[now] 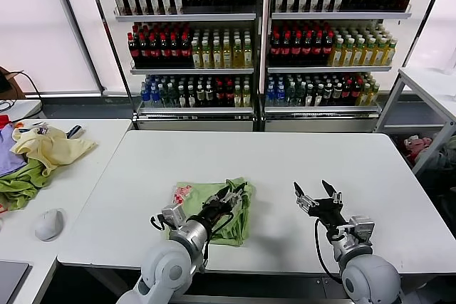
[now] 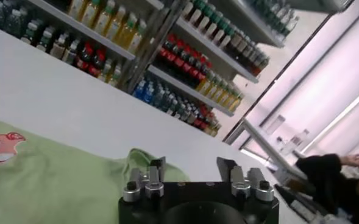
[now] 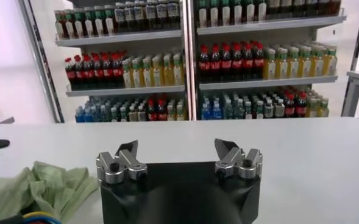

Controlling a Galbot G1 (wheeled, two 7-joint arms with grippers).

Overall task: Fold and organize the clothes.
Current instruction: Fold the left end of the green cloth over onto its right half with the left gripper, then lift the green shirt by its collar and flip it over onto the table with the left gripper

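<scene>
Left hand (image 1: 237,195) spread, poised over folded light green shirt (image 1: 214,211) on desk (image 1: 285,154). Right hand (image 1: 318,194) spread, held beside shirt, nothing gripped.

A white table (image 1: 299,161) fills the centre of the frame. Behind it, at the top, two metal shelves (image 1: 260,16) carry rows of bottles (image 1: 192,44). At the left stands a second table (image 1: 92,169), and bright windows (image 1: 32,26) give light.
</scene>
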